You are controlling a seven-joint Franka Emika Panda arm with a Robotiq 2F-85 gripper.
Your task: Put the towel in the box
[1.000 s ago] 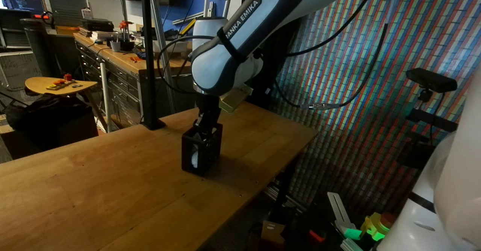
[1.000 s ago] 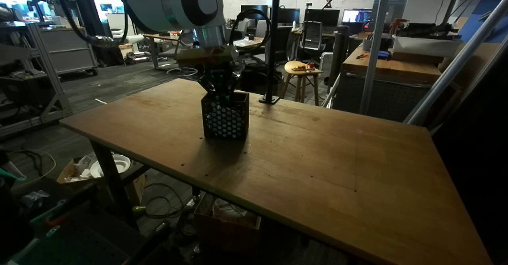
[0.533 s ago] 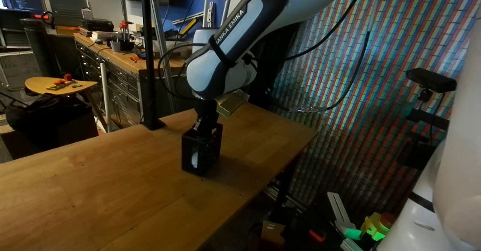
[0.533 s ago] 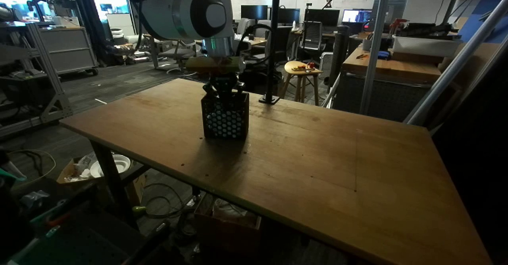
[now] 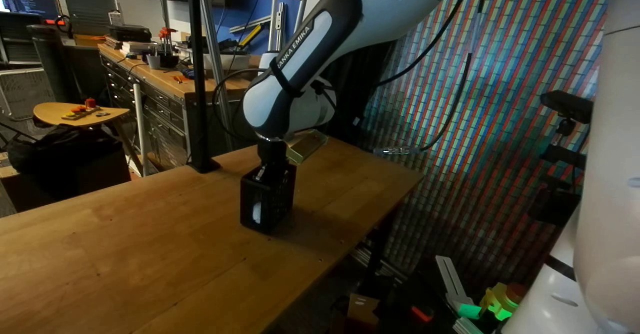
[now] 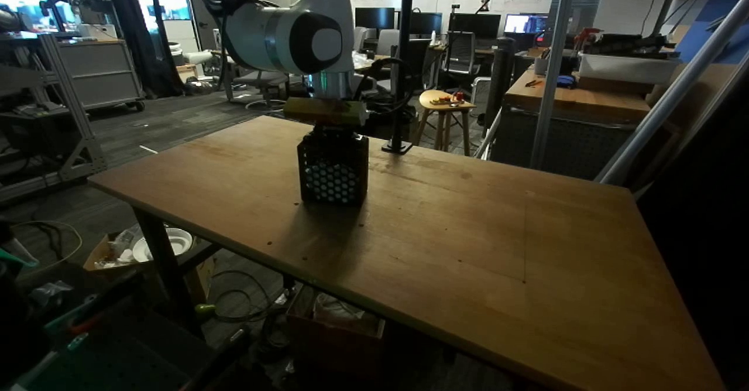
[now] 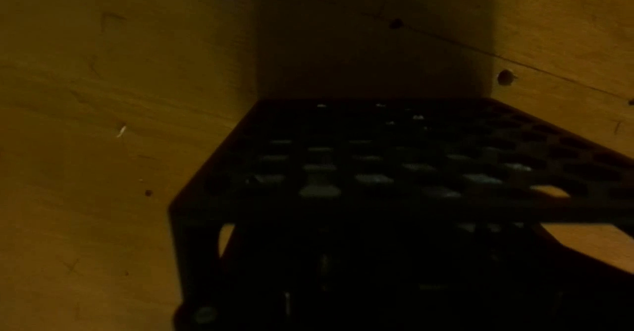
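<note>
Black cubic honeycomb-sided box (image 5: 272, 204): upright on the brown wooden tabletop (image 5: 150, 254).
Pale cloth towel (image 5: 257, 213): inside that box; likely light, floppy, unbreakable.
Black pincer (image 5: 272, 171): jaws slightly open, inside the box; whether they grip cloth can't be seen.
Towel hold: probably a bunched fold.

I'm seeing my white arm (image 5: 390, 11), black-trimmed, lettered "ANKA EMIKA"; a black strap (image 5: 284, 78) is circling it, a cable (image 5: 214, 97) is looping near the silvery collar (image 6: 331, 85), and a yellowish block (image 6: 323, 111) is jutting above my black tool (image 5: 273, 170)
</note>
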